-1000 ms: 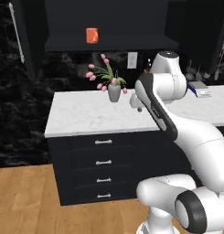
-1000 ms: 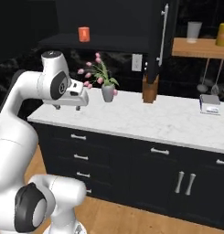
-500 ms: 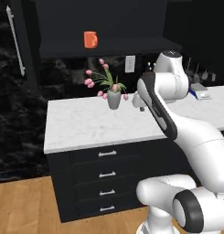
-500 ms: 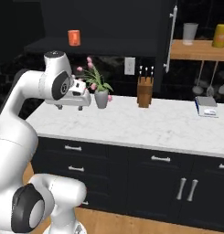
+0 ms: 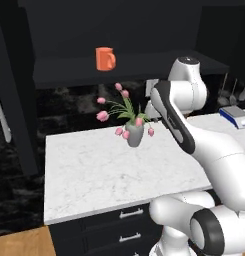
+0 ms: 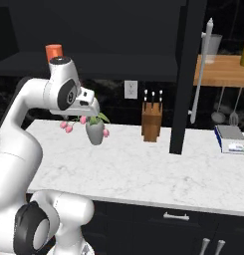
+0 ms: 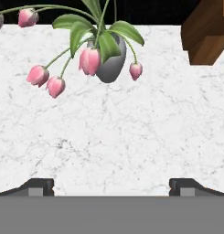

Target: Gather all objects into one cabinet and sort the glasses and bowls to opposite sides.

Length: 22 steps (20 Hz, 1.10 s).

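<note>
One orange mug [image 5: 105, 58] stands on the dark inner shelf [image 5: 69, 67] of the black upper cabinet; in the right base view the mug [image 6: 54, 50] peeks out above my arm. The cabinet's tall door [image 6: 185, 74] hangs open with its pale bar handle [image 6: 201, 69]. My gripper [image 7: 111, 186] is open with nothing between its fingers and hovers over the white marble counter [image 7: 131, 137], close to the grey vase of pink tulips [image 7: 111, 61]. The wooden bowl is out of view.
A wooden knife block [image 6: 151, 122] stands right of the vase [image 6: 95, 132] against the wall. A blue-and-white kitchen scale [image 6: 229, 140] lies at the counter's right end under a wooden shelf [image 6: 218, 69]. Another open door [image 5: 9, 90] stands at the left.
The whole picture has shifted and grown: the base has driven closer to the counter. The arm keeps its pose and the gripper stays open.
</note>
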### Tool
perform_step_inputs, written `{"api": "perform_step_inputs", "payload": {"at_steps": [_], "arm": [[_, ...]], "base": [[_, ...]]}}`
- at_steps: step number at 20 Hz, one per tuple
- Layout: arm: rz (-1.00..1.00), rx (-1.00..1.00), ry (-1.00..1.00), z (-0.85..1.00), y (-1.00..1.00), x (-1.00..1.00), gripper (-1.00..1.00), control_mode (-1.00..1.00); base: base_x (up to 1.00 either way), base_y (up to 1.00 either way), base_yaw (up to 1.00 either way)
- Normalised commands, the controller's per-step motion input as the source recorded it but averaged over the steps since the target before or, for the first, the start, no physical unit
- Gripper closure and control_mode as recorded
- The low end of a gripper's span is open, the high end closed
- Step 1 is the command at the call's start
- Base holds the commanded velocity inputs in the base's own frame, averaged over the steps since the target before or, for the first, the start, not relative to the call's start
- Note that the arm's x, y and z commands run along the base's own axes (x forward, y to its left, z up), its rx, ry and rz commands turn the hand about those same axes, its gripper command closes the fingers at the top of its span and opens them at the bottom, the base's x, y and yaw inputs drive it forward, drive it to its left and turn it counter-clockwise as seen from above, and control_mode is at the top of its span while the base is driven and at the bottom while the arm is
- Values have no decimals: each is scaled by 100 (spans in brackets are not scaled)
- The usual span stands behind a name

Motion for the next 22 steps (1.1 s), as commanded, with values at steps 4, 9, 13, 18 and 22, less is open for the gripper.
{"api": "perform_step_inputs", "payload": {"at_steps": [4, 9, 13, 18, 22], "arm": [[0, 0, 0, 0, 0, 0, -100, 100], [0, 0, 0, 0, 0, 0, -100, 100], [0, 0, 0, 0, 0, 0, -100, 100], [0, 0, -5, 10, 2, 0, -100, -100], [0, 0, -24, 66, 5, -2, -100, -100]], "base": [[51, 28, -9], [3, 1, -1], [0, 0, 0], [0, 2, 0], [0, 0, 0]]}}
